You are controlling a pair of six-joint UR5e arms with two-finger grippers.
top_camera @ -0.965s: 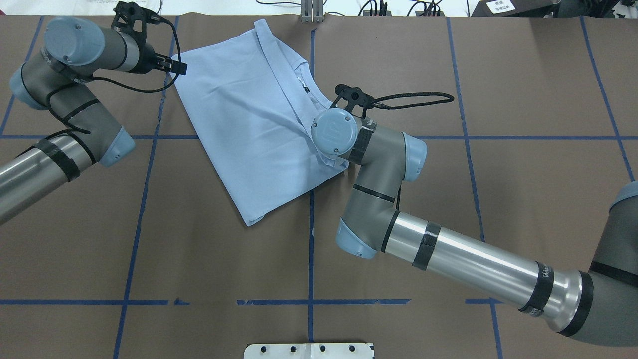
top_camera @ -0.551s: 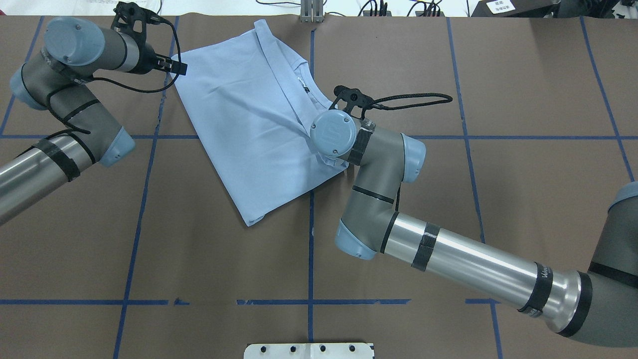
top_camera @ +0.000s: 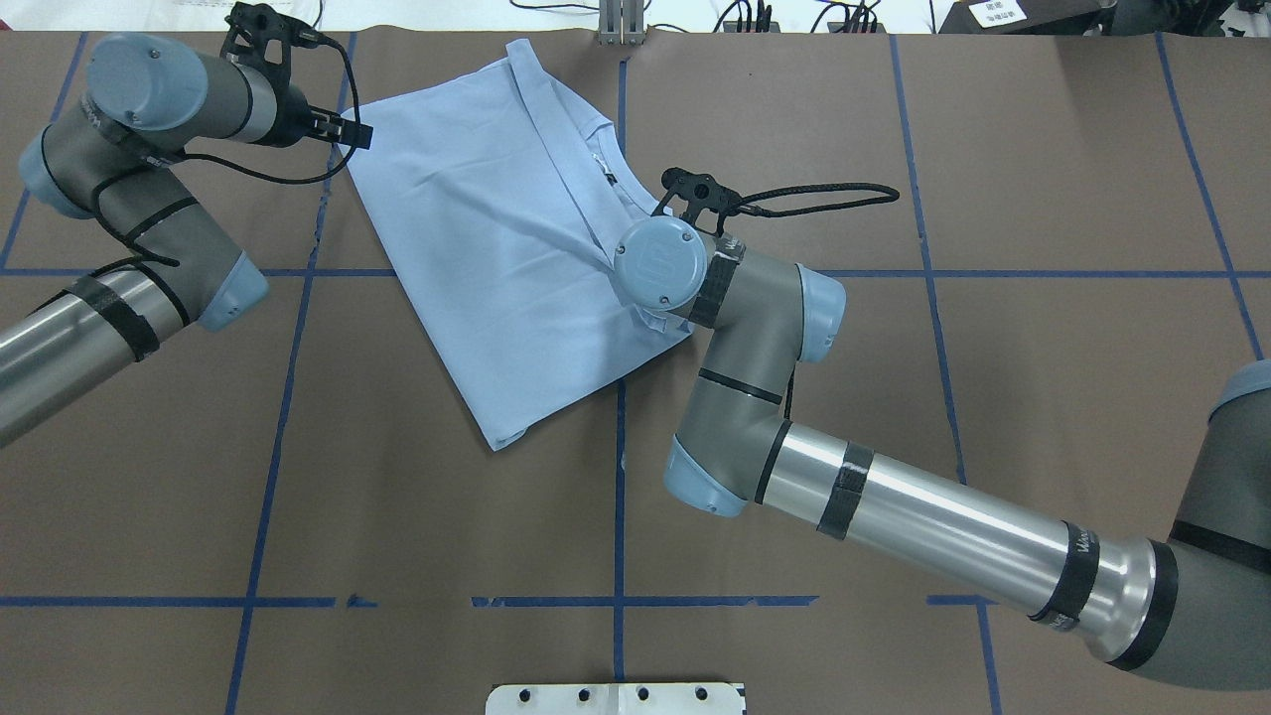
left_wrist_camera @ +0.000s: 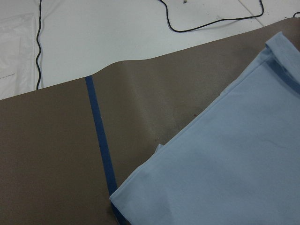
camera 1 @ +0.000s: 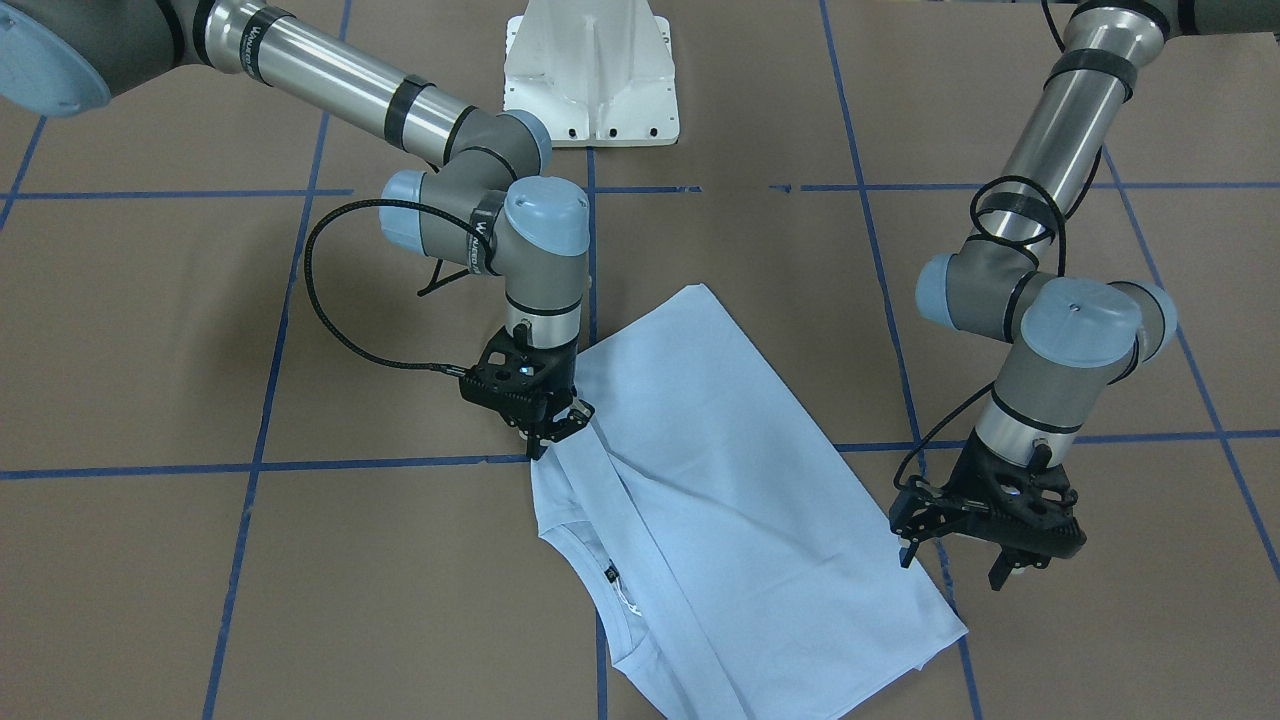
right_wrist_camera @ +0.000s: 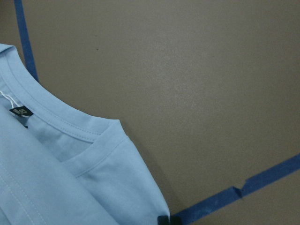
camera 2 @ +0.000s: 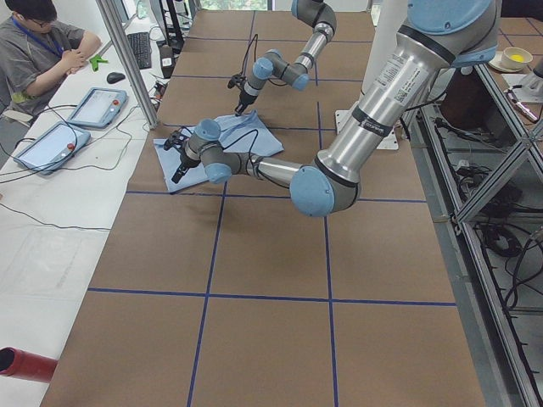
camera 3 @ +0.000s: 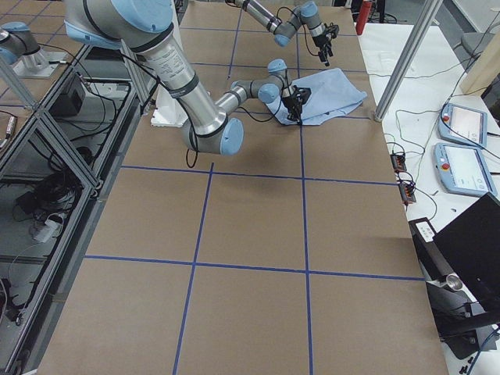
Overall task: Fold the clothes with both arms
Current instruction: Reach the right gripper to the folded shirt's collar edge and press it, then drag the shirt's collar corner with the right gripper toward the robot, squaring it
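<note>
In the front view we see the right gripper (camera 1: pixel 548 432) pinching the shirt (camera 1: pixel 740 500) at its 10 o'clock, the left gripper (camera 1: pixel 951 570) wide at 4 o'clock, and the neck label (camera 1: pixel 611 574) too small to read.

Overhead and front views face each other across the table (top_camera: pixel 1043 397), both showing the T-shirt (top_camera: pixel 477 248).

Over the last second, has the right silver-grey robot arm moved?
Yes, slightly: the right arm crept leftward in the overhead view, toward the vertical blue tape line.
</note>
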